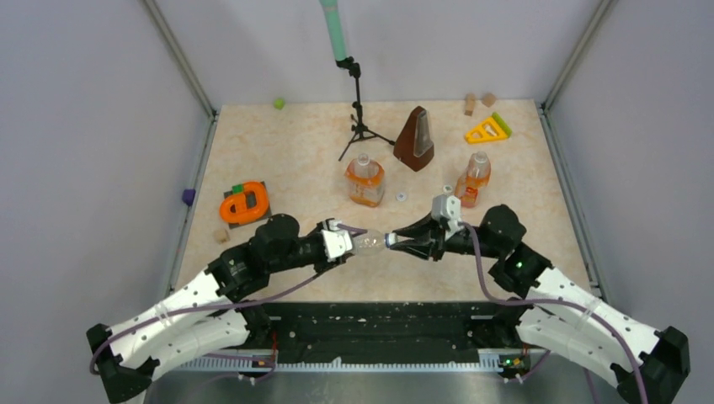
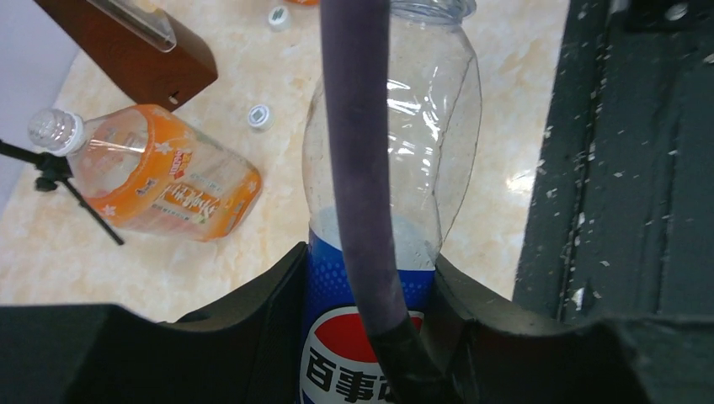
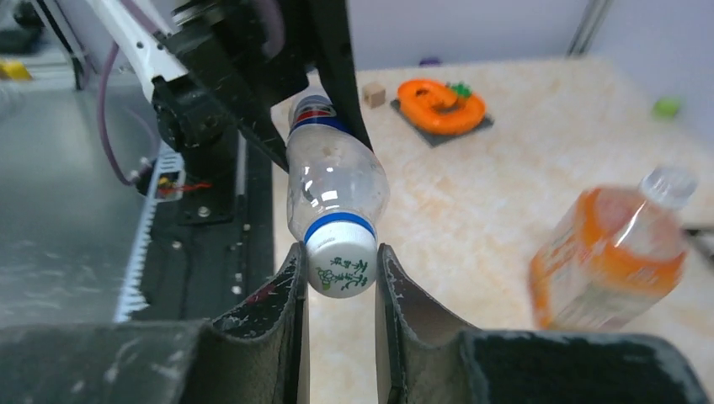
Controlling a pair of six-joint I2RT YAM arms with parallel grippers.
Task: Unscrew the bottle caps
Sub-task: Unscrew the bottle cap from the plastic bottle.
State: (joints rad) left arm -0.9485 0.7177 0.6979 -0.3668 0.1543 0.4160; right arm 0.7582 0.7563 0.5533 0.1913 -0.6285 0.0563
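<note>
My left gripper (image 1: 349,242) is shut on the clear bottle with the blue label (image 1: 367,243) and holds it level above the table's near edge. In the left wrist view my left gripper (image 2: 370,278) clamps the bottle's label (image 2: 337,353). My right gripper (image 3: 339,254) is shut on this bottle's white cap (image 3: 341,265); from above my right gripper (image 1: 393,241) meets the bottle's neck. The squat orange bottle (image 1: 364,181) and the slim orange bottle (image 1: 473,178) stand behind, the squat one's neck (image 2: 55,130) bare. Two loose caps (image 2: 259,116) (image 2: 277,17) lie on the table.
A brown metronome (image 1: 414,139) and a small black tripod (image 1: 358,109) stand at the back. An orange toy (image 1: 244,202) lies at the left, a yellow triangle (image 1: 487,130) and wooden blocks (image 1: 470,103) at the back right. The black base rail (image 1: 370,324) runs along the table's near edge.
</note>
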